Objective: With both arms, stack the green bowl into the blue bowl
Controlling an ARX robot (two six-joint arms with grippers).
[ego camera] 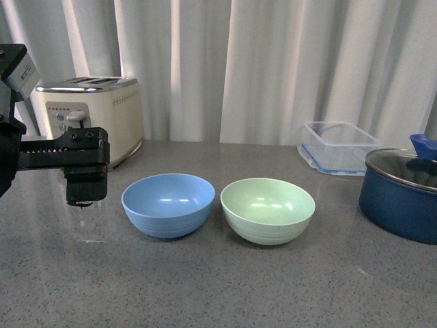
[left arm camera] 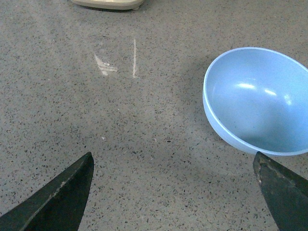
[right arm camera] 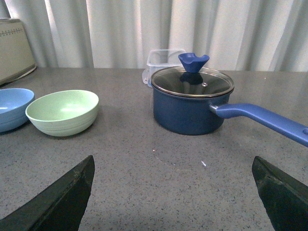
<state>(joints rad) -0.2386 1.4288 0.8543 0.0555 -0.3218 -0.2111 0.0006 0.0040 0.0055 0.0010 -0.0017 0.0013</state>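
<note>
The blue bowl (ego camera: 168, 203) and the green bowl (ego camera: 268, 209) stand side by side on the grey counter, blue on the left, both upright and empty. My left gripper (ego camera: 83, 198) hangs open just left of the blue bowl, a little above the counter. In the left wrist view the left gripper (left arm camera: 173, 192) is wide open over bare counter, with the blue bowl (left arm camera: 260, 98) beside one finger. The right arm is out of the front view. In the right wrist view the right gripper (right arm camera: 173, 192) is open and empty, well away from the green bowl (right arm camera: 62, 111) and blue bowl (right arm camera: 12, 108).
A cream toaster (ego camera: 89, 116) stands at the back left. A clear plastic container (ego camera: 338, 147) is at the back right. A dark navy pot with glass lid (ego camera: 403, 191) sits at the right, its long handle (right arm camera: 264, 120) pointing off to the right. Curtains hang behind.
</note>
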